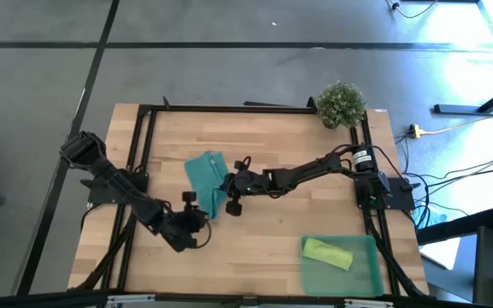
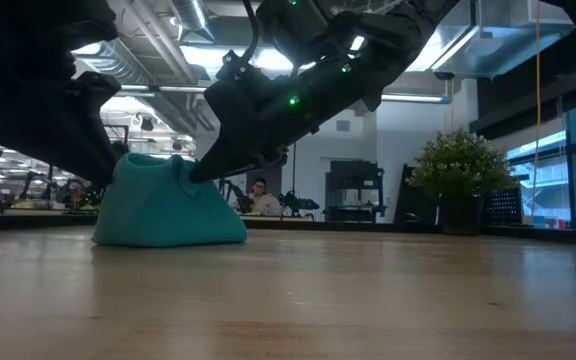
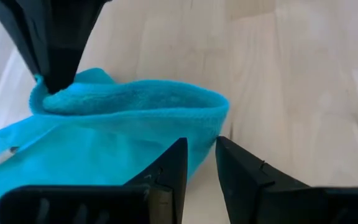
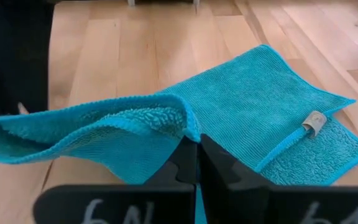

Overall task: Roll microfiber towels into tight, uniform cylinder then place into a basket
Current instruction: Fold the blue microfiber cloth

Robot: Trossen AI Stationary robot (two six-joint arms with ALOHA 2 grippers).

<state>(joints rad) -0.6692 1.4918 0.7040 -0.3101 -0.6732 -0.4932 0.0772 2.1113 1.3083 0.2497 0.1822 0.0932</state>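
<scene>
Because the teal towel [image 1: 205,180] is soft and floppy, it bends and sags wherever it is lifted — it will not keep a shape by itself. It lies in the middle of the table [image 1: 272,227], half folded over. The right gripper [image 4: 197,163] is pinched shut on the folded edge, holding it up. The left gripper [image 3: 201,171] sits at the near end of the fold, its fingers a little apart — I cannot tell if it holds any cloth. The lime green towel [image 1: 327,253] is already rolled inside the basket [image 1: 368,278]. The best place to grab is along the rolled edge, near both ends.
</scene>
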